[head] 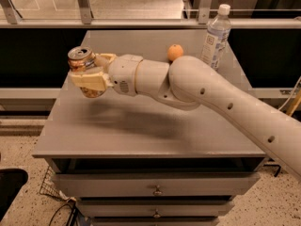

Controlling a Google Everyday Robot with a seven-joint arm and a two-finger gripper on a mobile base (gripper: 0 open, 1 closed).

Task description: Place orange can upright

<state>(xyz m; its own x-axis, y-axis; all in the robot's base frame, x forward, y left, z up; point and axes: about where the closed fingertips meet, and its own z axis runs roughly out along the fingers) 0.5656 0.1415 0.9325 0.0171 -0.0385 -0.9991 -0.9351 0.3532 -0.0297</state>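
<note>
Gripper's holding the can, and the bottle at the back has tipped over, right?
No: the camera view shows the bottle standing upright at the back. The gripper does hold the can, over the table's left side as seen.

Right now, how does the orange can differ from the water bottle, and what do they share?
The can hangs above the left side of the table in the gripper, jaws shut on it; the bottle stands at the far right corner. The can is short and opaque; the bottle taller and clear. The bottle wears a white cap; the can none. Both are roughly upright.
</note>
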